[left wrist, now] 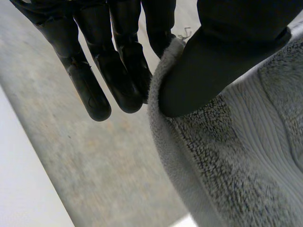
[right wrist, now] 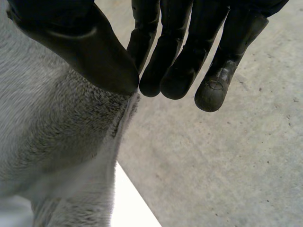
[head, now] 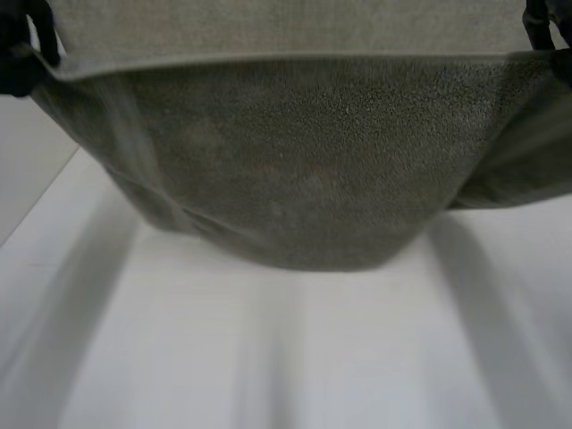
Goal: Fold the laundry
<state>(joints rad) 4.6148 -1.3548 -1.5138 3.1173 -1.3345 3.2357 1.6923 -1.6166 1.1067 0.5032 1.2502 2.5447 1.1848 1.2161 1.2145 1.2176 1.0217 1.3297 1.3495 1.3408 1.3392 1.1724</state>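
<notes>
A grey terry towel (head: 304, 161) hangs spread in the air above the white table (head: 295, 357), its lower edge sagging in a curve. My left hand (head: 18, 54) holds one upper corner and my right hand (head: 545, 27) the other. Seen from the left wrist, the left hand (left wrist: 118, 61) pinches the towel's hemmed edge (left wrist: 236, 156) between thumb and straight fingers. From the right wrist, the right hand (right wrist: 189, 52) pinches the towel's edge (right wrist: 52, 127) the same way.
Bare white tabletop lies below the hanging towel. Grey concrete wall (left wrist: 94, 156) shows beyond the table's edge behind the left hand, and the same wall behind the right hand.
</notes>
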